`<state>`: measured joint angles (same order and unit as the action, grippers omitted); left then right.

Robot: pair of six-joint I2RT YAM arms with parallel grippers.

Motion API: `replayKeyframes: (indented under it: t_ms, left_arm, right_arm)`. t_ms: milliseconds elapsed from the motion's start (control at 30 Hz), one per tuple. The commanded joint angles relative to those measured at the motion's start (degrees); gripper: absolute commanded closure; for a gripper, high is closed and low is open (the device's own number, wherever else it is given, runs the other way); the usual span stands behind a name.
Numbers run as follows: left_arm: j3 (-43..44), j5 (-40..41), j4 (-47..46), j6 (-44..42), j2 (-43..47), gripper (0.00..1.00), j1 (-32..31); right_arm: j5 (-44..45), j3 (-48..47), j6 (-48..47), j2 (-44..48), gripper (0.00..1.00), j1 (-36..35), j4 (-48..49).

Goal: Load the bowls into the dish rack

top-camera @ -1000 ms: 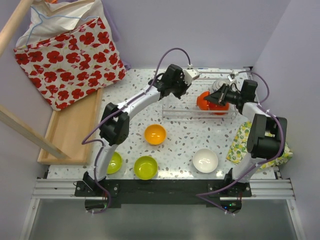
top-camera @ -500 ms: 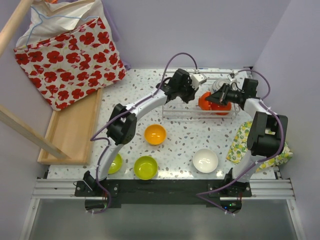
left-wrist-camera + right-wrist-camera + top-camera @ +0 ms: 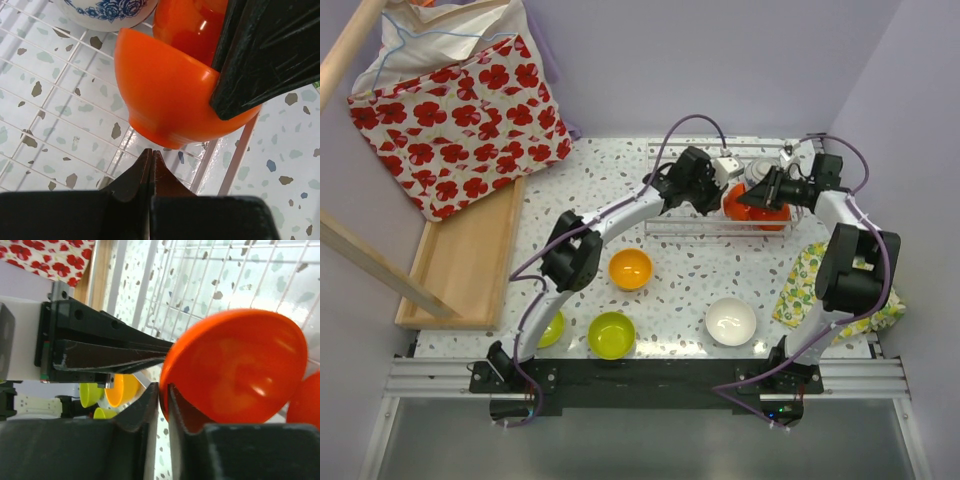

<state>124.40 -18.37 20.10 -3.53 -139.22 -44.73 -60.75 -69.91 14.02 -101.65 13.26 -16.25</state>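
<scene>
Shifted rightward along the dish rack (image 3: 665,222), left gripper (image 3: 151,154), pressed together, sits just beside the red-orange bowl (image 3: 165,100); right gripper (image 3: 164,392) pinches its rim.

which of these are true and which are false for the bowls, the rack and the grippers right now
The right gripper clamps a red-orange bowl by its rim. True.
The left gripper holds the white bowl. False: it is shut on nothing, and the white bowl sits on the table.
The orange-yellow bowl is in the dish rack. False: it is on the table, outside the rack.
A blue-patterned bowl is in the dish rack. True.
</scene>
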Motion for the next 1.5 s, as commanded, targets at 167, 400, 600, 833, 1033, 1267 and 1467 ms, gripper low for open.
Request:
replayKeyframes:
  t_ms: [167,400,600,833,1033,1267,1467]
  left_arm:
    - [5.4,-2.0,-4.9,2.5,-2.4,1.0,-1.3]
    - [7.7,-2.4,-6.6,3.1,-4.4,1.0,-2.3]
    - [8.7,-2.8,-8.2,4.8,-5.0,1.0,-3.3]
    - [10.1,-2.3,-10.2,5.4,-5.8,1.0,-4.1]
    - [10.9,-2.8,-11.8,5.8,-5.7,1.0,-5.3]
    - [11.6,-1.4,-11.5,4.3,-5.1,1.0,-5.5]
    - [11.3,0.8,-7.9,1.8,-2.6,1.0,-5.5]
  right_arm:
    - [6.4,-5.2,-13.7,3.6,0.73,5.6,-14.7]
    - [11.0,-4.5,-21.3,9.1,0.71,9.1,-20.0]
    - [19.3,-1.2,-24.0,16.0,0.66,9.8,-17.0]
    - [17.9,1.4,-21.8,20.7,0.65,9.8,-14.1]
    - [18.4,4.0,-19.4,21.8,0.66,9.8,-13.3]
    - [18.1,3.3,-18.2,21.1,0.66,9.8,-12.5]
    - [17.1,3.2,-15.5,19.3,0.69,9.6,-9.2]
